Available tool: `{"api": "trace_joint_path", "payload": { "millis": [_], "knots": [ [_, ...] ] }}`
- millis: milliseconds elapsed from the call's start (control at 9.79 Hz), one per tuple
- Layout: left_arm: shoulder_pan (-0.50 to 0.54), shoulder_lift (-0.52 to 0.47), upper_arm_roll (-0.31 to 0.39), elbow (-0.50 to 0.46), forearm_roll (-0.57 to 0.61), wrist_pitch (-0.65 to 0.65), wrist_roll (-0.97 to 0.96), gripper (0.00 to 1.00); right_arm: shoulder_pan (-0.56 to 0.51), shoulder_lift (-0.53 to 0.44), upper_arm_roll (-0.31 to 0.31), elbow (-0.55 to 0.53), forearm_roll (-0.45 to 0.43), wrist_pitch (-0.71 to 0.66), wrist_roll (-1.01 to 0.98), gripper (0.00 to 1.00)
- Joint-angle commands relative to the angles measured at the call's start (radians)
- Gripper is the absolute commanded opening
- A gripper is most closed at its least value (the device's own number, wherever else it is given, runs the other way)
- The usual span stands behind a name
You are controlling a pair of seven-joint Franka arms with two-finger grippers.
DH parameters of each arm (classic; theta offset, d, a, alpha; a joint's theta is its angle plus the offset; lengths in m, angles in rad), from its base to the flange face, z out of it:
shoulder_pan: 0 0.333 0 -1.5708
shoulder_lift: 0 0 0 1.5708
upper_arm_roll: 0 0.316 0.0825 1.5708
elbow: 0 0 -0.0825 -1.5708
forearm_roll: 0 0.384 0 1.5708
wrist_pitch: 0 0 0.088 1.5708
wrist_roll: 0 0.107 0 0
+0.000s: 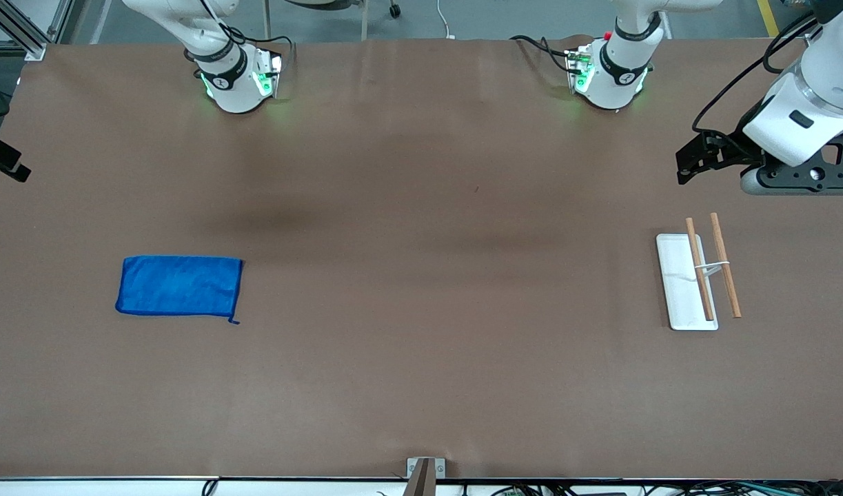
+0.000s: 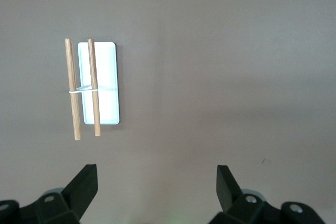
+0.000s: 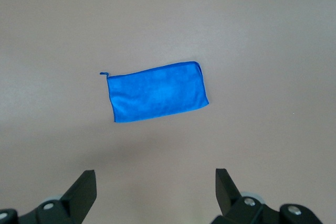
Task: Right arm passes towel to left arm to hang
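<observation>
The bright blue towel lies flat on the brown table toward the right arm's end, its small loop tag at one corner. It also shows in the right wrist view. My right gripper is open and empty, high over bare table apart from the towel; only a black part of it shows at the front view's edge. My left gripper is open and empty, up over bare table at the left arm's end, apart from the rack.
A rack stands toward the left arm's end: a white base plate with two wooden rods joined by a thin white wire, also in the left wrist view. The brown table spreads wide between towel and rack.
</observation>
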Motion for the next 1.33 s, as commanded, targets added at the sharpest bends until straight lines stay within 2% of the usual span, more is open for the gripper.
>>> {"api": "trace_joint_path", "payload": {
  "millis": [0,613,817,1022,1226],
  "knots": [
    [-0.007,0.021,0.002,-0.009,0.000,0.002,-0.014,1.00,0.000,0.006,-0.002,0.022,-0.006,-0.013,0.013,1.00],
    [-0.007,0.021,0.002,-0.009,0.001,0.002,-0.014,1.00,-0.005,0.014,-0.003,0.017,-0.005,-0.015,0.002,1.00],
    [-0.007,0.021,0.002,-0.009,0.001,0.002,-0.014,1.00,-0.007,0.023,-0.003,0.006,-0.005,-0.015,-0.071,1.00],
    [-0.007,0.021,0.002,-0.009,0.001,0.002,-0.014,1.00,-0.007,0.066,-0.003,-0.058,-0.005,0.019,-0.091,1.00],
    [-0.009,0.022,0.001,-0.009,0.003,0.002,-0.014,1.00,-0.007,0.124,-0.005,-0.202,-0.006,0.209,-0.126,1.00]
  ]
}}
